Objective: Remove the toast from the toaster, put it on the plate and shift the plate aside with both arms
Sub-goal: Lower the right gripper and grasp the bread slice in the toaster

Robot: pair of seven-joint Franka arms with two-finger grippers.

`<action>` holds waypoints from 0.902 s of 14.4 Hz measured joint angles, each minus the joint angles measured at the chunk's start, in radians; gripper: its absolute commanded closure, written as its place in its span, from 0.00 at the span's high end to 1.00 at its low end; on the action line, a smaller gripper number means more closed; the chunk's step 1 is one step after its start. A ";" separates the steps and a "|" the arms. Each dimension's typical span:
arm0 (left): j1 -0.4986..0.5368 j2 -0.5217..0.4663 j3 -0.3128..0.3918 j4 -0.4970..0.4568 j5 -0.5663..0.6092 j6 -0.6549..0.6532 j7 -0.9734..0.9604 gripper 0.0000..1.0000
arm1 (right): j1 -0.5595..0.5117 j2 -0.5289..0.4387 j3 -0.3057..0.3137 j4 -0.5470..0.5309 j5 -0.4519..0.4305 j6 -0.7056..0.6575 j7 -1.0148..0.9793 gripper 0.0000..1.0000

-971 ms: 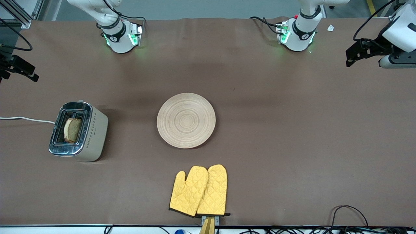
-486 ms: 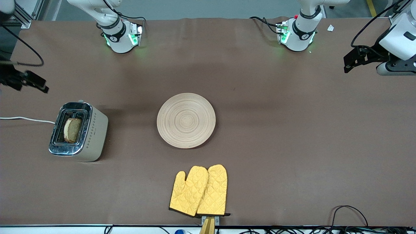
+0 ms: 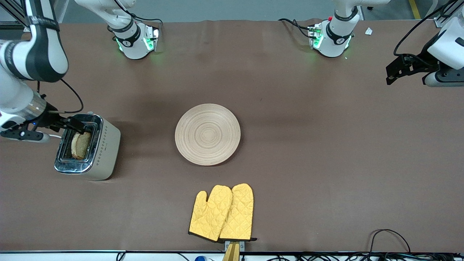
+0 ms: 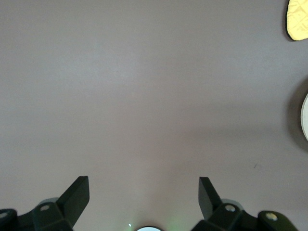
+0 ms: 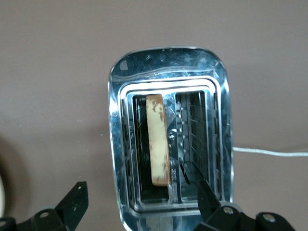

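1. The plate (image 3: 207,134) lies mid-table, well apart from both grippers, bare.
2. The toaster (image 3: 88,146) stands at the right arm's end, directly beneath the right gripper (image 5: 142,199).
3. That gripper's fingers (image 5: 77,198) are spread wide, empty.
4. The left gripper (image 4: 144,195) waits over bare table, fingers likewise parted.
5. The toast (image 5: 158,140) stands upright in one toaster slot, below and between the right fingers.

Lower part of the toast (image 5: 158,140) hidden inside the toaster (image 5: 169,62) slot.
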State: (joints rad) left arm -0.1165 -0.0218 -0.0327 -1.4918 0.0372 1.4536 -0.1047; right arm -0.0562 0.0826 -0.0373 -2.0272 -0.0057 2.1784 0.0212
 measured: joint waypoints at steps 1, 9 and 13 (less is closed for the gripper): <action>0.000 0.004 0.000 0.000 0.000 0.003 0.000 1.00 | 0.000 0.023 0.000 -0.004 0.000 0.032 0.000 0.82; 0.004 0.039 0.003 0.000 -0.022 0.012 0.000 1.00 | -0.021 0.105 -0.003 -0.001 0.000 0.107 -0.033 0.00; 0.018 0.068 0.007 0.000 -0.081 0.024 0.000 1.00 | -0.024 0.101 0.003 0.066 0.003 0.024 -0.038 0.00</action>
State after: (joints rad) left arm -0.0987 0.0462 -0.0254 -1.4920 -0.0436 1.4772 -0.1047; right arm -0.0801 0.1839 -0.0344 -1.9615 -0.0031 2.2022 -0.0171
